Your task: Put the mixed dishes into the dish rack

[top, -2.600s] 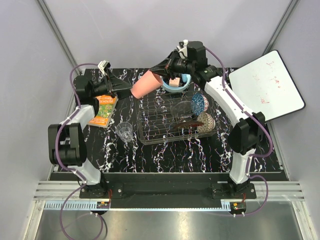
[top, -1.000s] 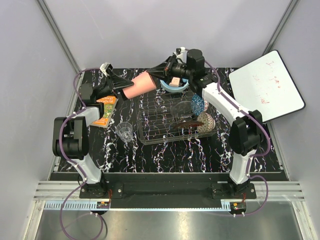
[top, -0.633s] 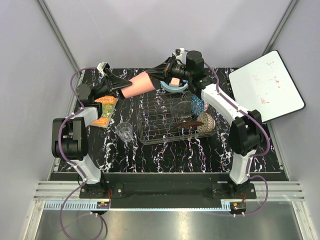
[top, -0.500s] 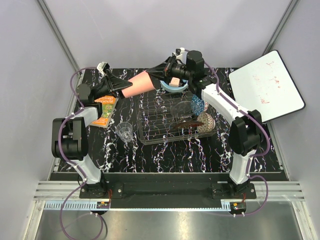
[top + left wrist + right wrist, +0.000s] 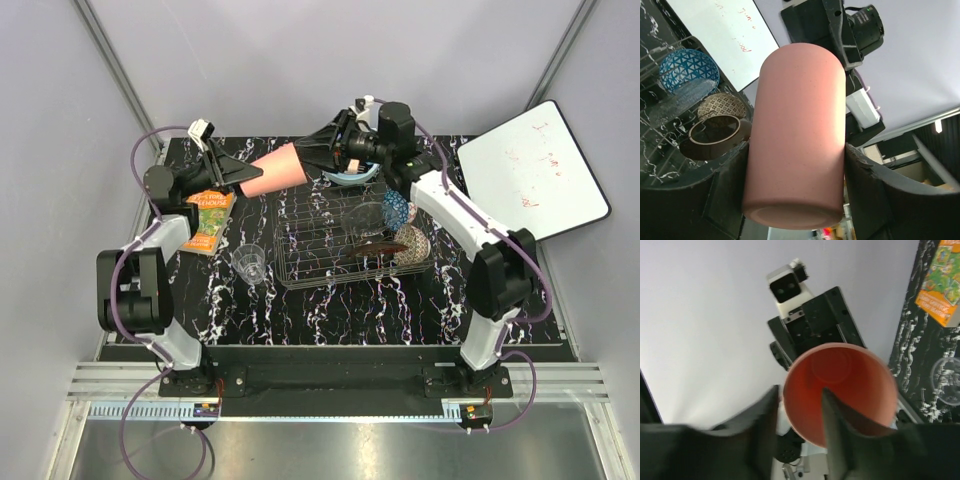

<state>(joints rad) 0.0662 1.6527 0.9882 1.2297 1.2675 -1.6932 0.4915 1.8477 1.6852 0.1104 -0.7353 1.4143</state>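
A pink plastic cup hangs level in the air above the table's back edge, left of the dish rack. My left gripper is shut on its base end; in the left wrist view both fingers press the sides of the cup. My right gripper is open at the cup's mouth, one finger inside the cup and the other outside, off the rim. The rack holds a blue patterned bowl, a cream speckled bowl and a red floral plate. A clear glass tumbler stands on the table.
A light blue bowl sits behind the rack, under my right wrist. An orange-green booklet lies at the left below my left arm. A white board leans at the right, off the black marbled table.
My left gripper closed on the cup's base. My right gripper, shut on the rim before, has opened, and the cup now rests in the left gripper alone.
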